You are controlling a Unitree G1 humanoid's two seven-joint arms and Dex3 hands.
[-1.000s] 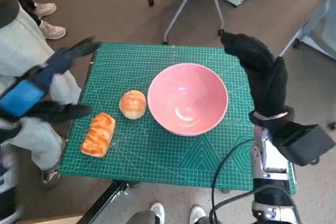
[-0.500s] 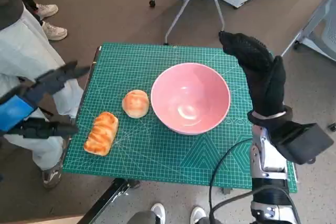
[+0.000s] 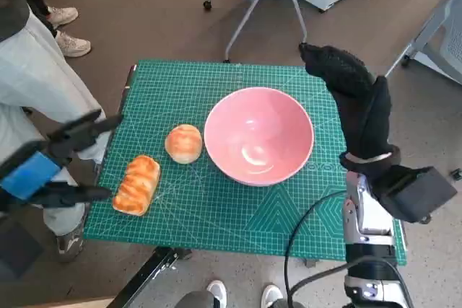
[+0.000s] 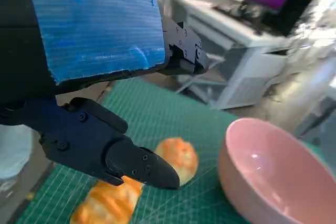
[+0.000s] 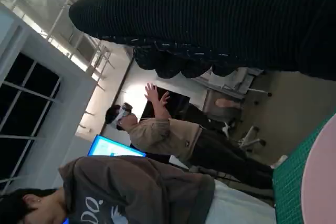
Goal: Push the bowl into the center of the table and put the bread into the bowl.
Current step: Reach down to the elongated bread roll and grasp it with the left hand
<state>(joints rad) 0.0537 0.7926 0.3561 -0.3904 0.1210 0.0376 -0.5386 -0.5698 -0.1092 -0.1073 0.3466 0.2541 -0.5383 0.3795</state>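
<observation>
Presently, the worktop, covered by a green gridded cutting mat, is seen filling the middle of the head view. The pink bowl is seen upright right of the frame's centre, on the mat, roughly mid-worktop and slightly toward its right half; nothing is seen inside it. In the left wrist view the bowl's rim is recorded at lower right.

The right robot hand, gloved in black knit, is held above the worktop's right edge at the upper right of the frame, just beside the bowl's right rim but apart from it. Its fingers are extended and nothing is held. In the right wrist view the glove is seen as a dark band along the top, and two persons are noted beneath it.

The left robot hand, blue tape on its back, is seen at the left edge of the frame, off the worktop's left side. Its fingers are spread apart and nothing is gripped.

The long striped bread is found at lower left of the mat, near the left hand. The round bun is seen just left of the bowl; contact cannot be confirmed.
</observation>
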